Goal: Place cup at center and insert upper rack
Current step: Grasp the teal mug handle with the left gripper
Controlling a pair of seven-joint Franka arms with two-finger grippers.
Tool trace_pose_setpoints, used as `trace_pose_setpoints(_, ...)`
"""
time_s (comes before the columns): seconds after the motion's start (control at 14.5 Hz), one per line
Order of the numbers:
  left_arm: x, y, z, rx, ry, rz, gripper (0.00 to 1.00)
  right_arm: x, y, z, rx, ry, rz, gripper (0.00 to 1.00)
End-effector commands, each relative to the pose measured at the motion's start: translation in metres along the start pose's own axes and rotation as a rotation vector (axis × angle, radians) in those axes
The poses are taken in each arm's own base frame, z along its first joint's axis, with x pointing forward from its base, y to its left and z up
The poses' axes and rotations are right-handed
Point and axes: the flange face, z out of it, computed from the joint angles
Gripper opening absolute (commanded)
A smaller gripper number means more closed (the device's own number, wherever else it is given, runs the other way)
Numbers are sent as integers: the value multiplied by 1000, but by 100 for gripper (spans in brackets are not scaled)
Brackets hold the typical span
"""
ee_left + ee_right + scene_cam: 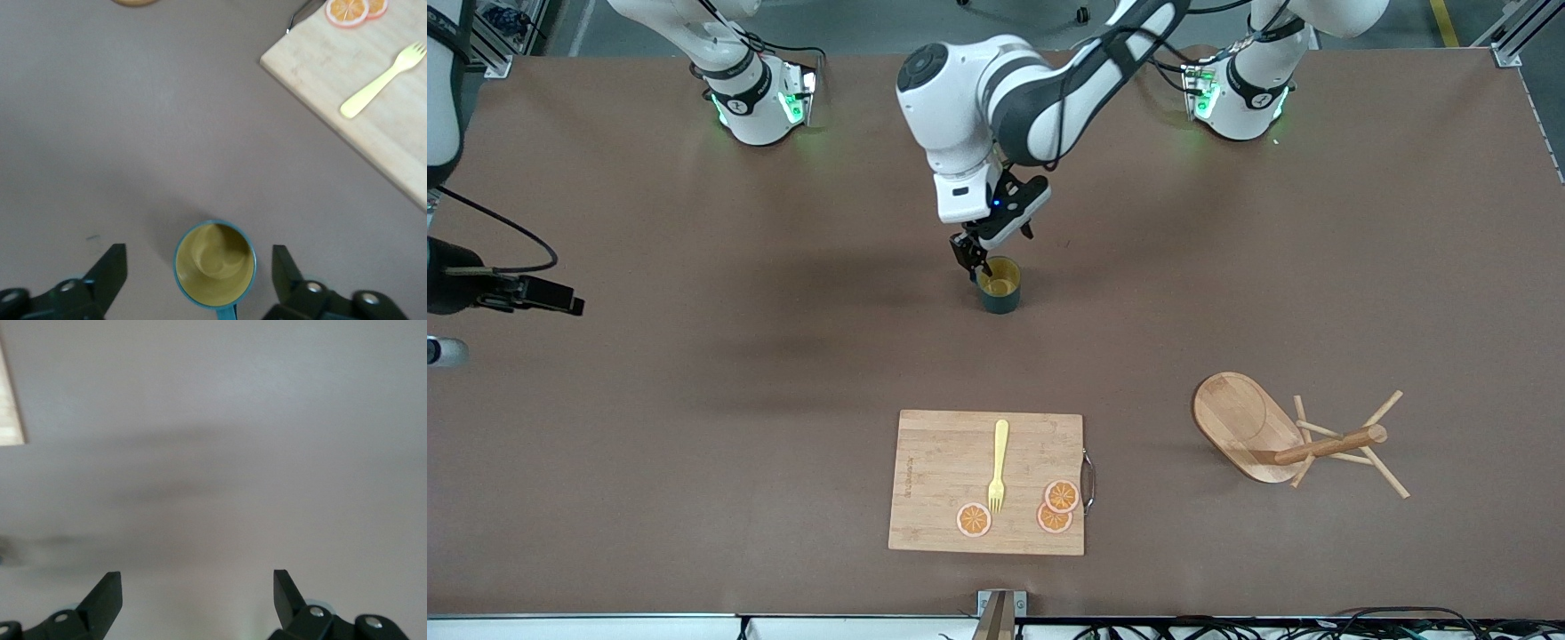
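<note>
cup released at centre, rack lying toppled

the brown table [694, 400] carries a light wooden mug tree [1280, 440] on its side toward the left arm's end, well apart from both sets of jaws; it looks light and stiff, best held by its round post, since the thin pegs could snap. the small teal-green cup with yellow inside [215, 264] stands upright well below the left gripper [199, 270]'s spread jaws, untouched; likely hard and slippery. the right gripper [197, 593] waits, jaws apart, empty.
</note>
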Motion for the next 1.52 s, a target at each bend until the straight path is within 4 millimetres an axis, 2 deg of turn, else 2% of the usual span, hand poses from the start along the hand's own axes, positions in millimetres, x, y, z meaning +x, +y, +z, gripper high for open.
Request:
trace_pose_setpoints(0.0,-24,18,1,-38,35,-21,88,-4,2,-11,-65,-18,-53,100)
trace_pose_setpoints(0.14,-43,30,5,-54,24,-81,88,-7,9,-16,-72,-27,-89,100)
trace_pose_setpoints(0.28,-60,28,13,-47,37,-98,88,-8,28,-18,-58,-19,-62,100)
trace_pose_setpoints(0.55,-85,27,29,-47,82,-139,88,-7,26,-18,-58,-17,-62,100)
trace_pose_setpoints(0.83,-110,35,57,-65,134,-136,88,-7,15,-17,-53,-22,-73,100)
trace_pose_setpoints(1.03,-117,33,65,-55,149,-127,87,-11,16,-14,-46,-43,-74,100)
trace_pose_setpoints(1.24,-118,32,68,-46,153,-129,87,-25,15,-23,-43,-50,-78,100)
trace_pose_setpoints(1.45,-124,30,84,-29,160,-125,85,-41,16,-36,-41,-30,-78,100)
